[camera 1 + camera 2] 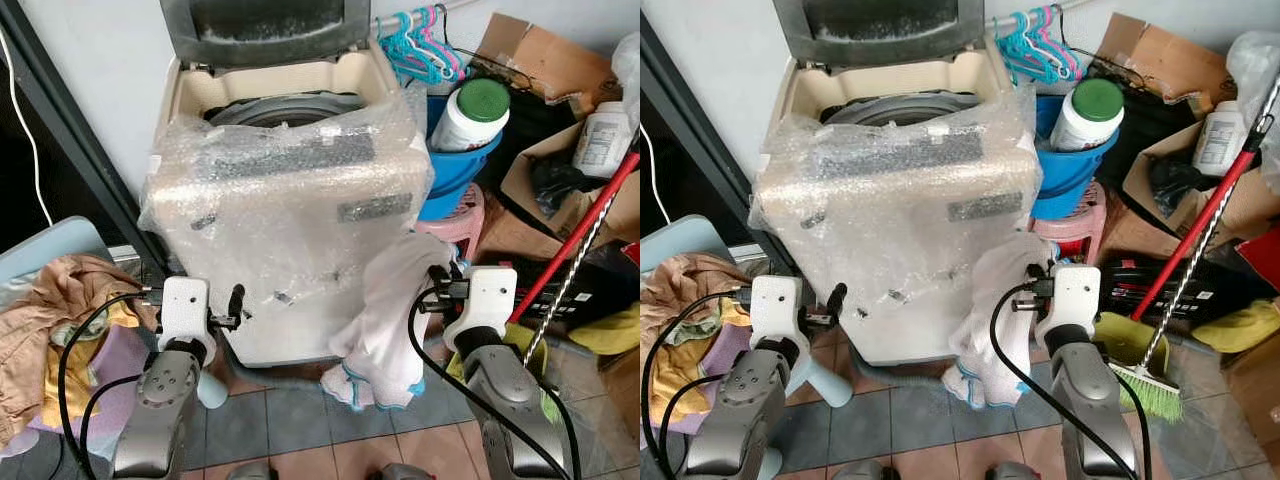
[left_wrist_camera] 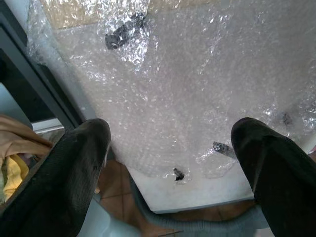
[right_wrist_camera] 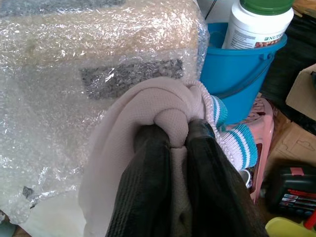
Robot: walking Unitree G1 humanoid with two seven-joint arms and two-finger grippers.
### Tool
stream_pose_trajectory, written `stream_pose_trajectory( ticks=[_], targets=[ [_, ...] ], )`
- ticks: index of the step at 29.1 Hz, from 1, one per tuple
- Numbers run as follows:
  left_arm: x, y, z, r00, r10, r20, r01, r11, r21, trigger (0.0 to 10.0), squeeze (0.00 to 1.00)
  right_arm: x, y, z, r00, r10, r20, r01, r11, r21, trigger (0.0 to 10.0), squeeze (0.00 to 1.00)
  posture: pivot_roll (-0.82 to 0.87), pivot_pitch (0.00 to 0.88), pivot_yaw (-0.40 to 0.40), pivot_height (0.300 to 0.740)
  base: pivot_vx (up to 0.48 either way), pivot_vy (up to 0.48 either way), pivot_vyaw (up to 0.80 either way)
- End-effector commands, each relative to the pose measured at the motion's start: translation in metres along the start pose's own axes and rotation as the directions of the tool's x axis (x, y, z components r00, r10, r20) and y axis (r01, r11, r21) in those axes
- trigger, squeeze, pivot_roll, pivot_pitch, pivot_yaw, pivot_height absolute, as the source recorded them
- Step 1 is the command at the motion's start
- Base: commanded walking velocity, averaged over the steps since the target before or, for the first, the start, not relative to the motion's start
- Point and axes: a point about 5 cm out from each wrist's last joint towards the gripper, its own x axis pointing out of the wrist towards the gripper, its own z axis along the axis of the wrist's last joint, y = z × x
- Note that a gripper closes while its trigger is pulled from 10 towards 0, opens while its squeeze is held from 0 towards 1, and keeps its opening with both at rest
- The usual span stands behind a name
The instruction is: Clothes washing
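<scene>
A top-loading washing machine (image 1: 290, 200) wrapped in bubble wrap stands ahead, its lid up and the drum (image 1: 285, 108) exposed. My right gripper (image 3: 173, 143) is shut on a white garment (image 1: 385, 320) with teal-striped trim, which hangs down in front of the machine's lower right corner. My left gripper (image 2: 170, 148) is open and empty, low before the machine's left front. A pile of tan, yellow and purple clothes (image 1: 60, 330) lies at the left.
A blue bucket (image 1: 455, 165) holding a white green-capped bottle (image 1: 470, 115) sits on a pink stool (image 1: 465, 225) right of the machine. Cardboard boxes (image 1: 540, 60), a silver-handled broom (image 1: 575, 235) and hangers (image 1: 425, 45) crowd the right. A dark door frame (image 1: 70, 140) is left.
</scene>
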Motion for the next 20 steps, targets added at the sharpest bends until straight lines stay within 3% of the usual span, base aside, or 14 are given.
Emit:
stream_pose_trajectory(
  ticks=[1, 5, 16, 20],
  targets=[
    [-0.0031, 0.0061, 0.0017, 1.0, 0.021, -0.001, -0.021, 1.0, 0.003, 10.0, 0.0, -0.0005, 0.0029, 0.0137, 0.998, 0.018, 0.066, -0.019, 1.0, 0.002, 10.0, 0.0, -0.07, 0.01, 0.057, 0.74, 0.0, 0.0, 0.0],
    [-0.005, 0.0066, -0.0005, 1.0, 0.018, -0.006, -0.018, 1.0, -0.001, 10.0, 0.0, -0.0018, 0.0052, 0.0174, 0.994, 0.055, 0.093, -0.046, 0.994, -0.1, 10.0, 0.0, -0.07, 0.008, 0.054, 0.74, 0.0, 0.0, 0.4],
    [-0.0073, 0.0058, -0.0026, 1.0, 0.007, -0.013, -0.007, 1.0, -0.003, 10.0, 0.0, -0.0014, 0.0024, 0.0173, 0.995, 0.036, 0.092, -0.029, 0.997, -0.068, 10.0, 0.0, -0.07, 0.004, 0.049, 0.74, 0.0, 0.0, 0.79],
    [-0.0083, 0.007, -0.004, 1.0, 0.014, -0.022, -0.015, 1.0, -0.022, 10.0, 0.0, -0.0007, -0.0016, 0.0164, 0.996, -0.01, 0.088, 0.013, 0.999, -0.032, 10.0, 0.0, -0.07, 0.001, 0.05, 0.74, 0.0, 0.0, 0.0]
  ],
)
